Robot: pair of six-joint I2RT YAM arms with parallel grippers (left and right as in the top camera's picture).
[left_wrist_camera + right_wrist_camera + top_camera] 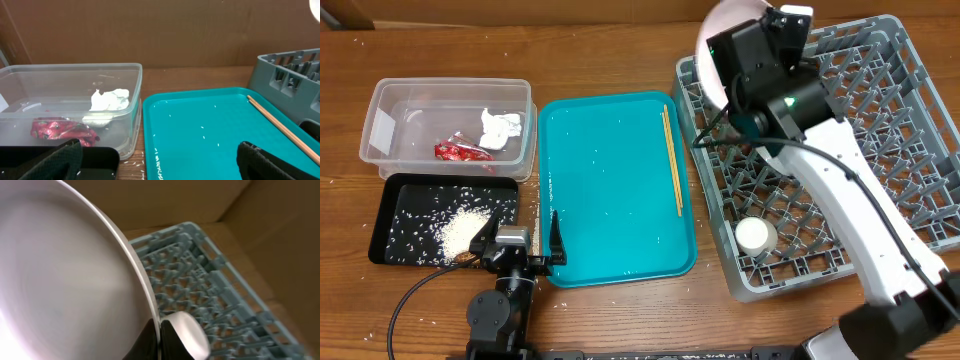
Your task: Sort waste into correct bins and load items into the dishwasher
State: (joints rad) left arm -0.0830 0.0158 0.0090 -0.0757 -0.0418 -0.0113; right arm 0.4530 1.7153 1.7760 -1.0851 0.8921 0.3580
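Note:
My right gripper [159, 340] is shut on the rim of a pink bowl [60, 280] and holds it on edge above the left part of the grey dish rack [880, 130]; the bowl also shows in the overhead view [718, 40]. A small white cup [755, 236] sits in the rack's front. Chopsticks [672, 160] lie on the teal tray [610, 190]. The clear tub [390, 130] holds a red foil wrapper [460, 152] and a white tissue [502, 127]. The black tray [400, 205] holds rice and scraps [460, 232]. My left gripper [525, 245] is open and empty at the teal tray's front left corner.
Loose rice grains are scattered on the wooden table [340, 290] round the black tray and a few on the teal tray. A cardboard wall [160, 30] stands behind the table. The left arm's cable [415, 295] runs along the front edge.

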